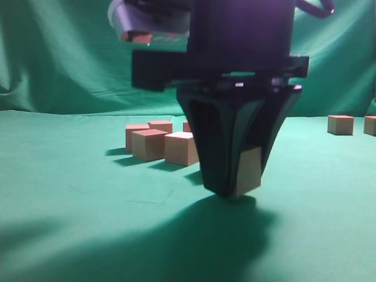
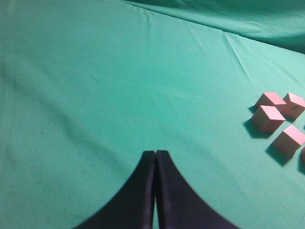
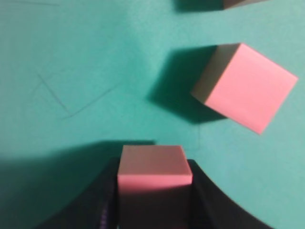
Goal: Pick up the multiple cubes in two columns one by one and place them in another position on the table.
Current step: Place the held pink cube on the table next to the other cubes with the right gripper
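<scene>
While my right gripper clamps one cube just off the table, right of the cube cluster | lower level, release only once seated | left gripper closed, empty.

Right pincer pointing straight down, jaws clamped, left pincer closed, hovering

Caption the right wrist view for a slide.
Right tool clamps a pink-topped cube above green cloth; another cube lies beyond.
</scene>
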You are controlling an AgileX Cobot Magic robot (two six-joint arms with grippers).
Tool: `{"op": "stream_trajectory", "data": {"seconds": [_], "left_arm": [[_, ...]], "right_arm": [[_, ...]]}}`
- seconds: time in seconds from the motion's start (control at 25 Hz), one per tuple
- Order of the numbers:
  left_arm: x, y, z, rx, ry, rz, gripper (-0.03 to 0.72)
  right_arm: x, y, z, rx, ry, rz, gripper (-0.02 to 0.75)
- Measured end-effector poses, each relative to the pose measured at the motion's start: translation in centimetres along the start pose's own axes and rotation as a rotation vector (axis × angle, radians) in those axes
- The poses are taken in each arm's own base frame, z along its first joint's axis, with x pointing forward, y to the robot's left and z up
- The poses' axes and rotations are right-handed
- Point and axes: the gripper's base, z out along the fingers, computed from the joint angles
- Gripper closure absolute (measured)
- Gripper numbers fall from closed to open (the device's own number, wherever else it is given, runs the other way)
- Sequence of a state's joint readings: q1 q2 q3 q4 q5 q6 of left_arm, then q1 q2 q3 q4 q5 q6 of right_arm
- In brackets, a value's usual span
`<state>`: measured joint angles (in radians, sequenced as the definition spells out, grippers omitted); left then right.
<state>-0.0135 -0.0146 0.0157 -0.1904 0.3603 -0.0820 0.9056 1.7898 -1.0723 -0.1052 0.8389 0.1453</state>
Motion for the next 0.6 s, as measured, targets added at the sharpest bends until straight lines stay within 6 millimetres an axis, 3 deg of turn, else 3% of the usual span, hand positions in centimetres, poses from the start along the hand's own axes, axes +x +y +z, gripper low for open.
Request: {"op": "stream_trajectory", "data": {"seconds": [0.16,0.6], "left_arm": [[0.00,0.00,0.00,0.000,0.000,0.000,0.688],[0.00,0.00,0.00,0.000,0.000,0.000,0.688]], "right_arm": [[-0.21,-0.03,0.95,0.014,0.008,-0.007,0.465],[-0.72,-0.09,0.98,0.022,-0.046,-0.015,0.465]]}}
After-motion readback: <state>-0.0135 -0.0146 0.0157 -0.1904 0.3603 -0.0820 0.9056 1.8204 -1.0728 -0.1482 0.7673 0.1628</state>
